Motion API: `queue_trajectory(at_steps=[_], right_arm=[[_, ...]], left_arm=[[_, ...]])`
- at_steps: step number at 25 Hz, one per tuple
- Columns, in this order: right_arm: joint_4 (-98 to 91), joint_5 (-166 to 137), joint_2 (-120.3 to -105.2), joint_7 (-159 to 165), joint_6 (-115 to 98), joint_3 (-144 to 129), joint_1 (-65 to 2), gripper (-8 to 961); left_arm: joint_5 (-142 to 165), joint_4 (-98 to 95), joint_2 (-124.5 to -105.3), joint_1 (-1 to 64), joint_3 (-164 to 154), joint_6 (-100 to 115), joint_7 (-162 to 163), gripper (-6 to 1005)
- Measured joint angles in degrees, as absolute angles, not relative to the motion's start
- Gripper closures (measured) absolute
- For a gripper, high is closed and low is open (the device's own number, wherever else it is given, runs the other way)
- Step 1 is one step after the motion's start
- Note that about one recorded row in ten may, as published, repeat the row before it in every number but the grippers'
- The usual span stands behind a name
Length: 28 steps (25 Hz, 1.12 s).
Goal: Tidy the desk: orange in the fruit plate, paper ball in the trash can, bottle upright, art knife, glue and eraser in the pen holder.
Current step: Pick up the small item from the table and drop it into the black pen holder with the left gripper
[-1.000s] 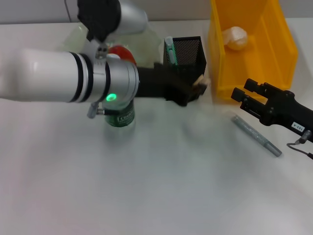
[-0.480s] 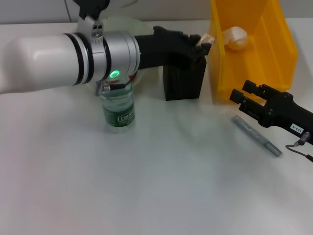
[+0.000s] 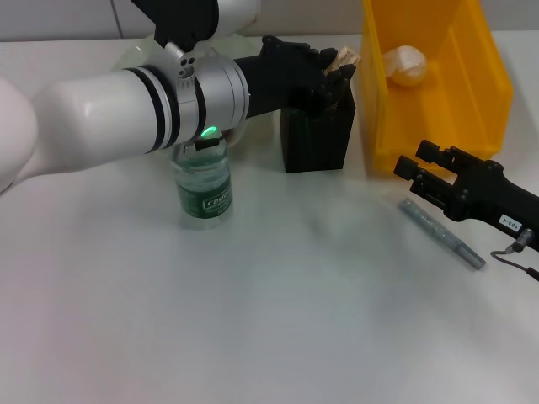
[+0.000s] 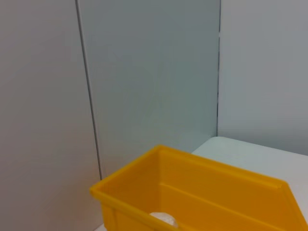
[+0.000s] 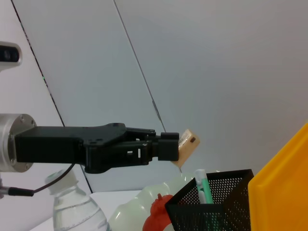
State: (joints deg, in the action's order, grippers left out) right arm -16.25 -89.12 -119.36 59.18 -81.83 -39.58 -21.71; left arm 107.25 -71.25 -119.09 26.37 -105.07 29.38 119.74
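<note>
We hold the small beige rubber eraser (image 5: 186, 146) pinched in our left end effector (image 3: 337, 67), above the black mesh pen holder (image 3: 318, 135), ready to drop; our right end effector (image 3: 410, 171) hovers part open above the worktop (image 3: 278, 295).

A lab or office test station: a plain white desk (image 3: 278, 320) against grey partition panels (image 4: 149, 72) (seamed, bare), with a yellow bin (image 3: 438, 76).
</note>
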Motion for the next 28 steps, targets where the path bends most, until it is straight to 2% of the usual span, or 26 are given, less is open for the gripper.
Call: queue_trajectory(at_steps=[28], right_arm=[[-15.7, -89.1, -119.36, 59.1, -81.6, -39.5, -22.0, 393]], left_arm=[[107.3, -67.3, -119.03, 29.3, -104.6, 27.2, 119.7, 737]])
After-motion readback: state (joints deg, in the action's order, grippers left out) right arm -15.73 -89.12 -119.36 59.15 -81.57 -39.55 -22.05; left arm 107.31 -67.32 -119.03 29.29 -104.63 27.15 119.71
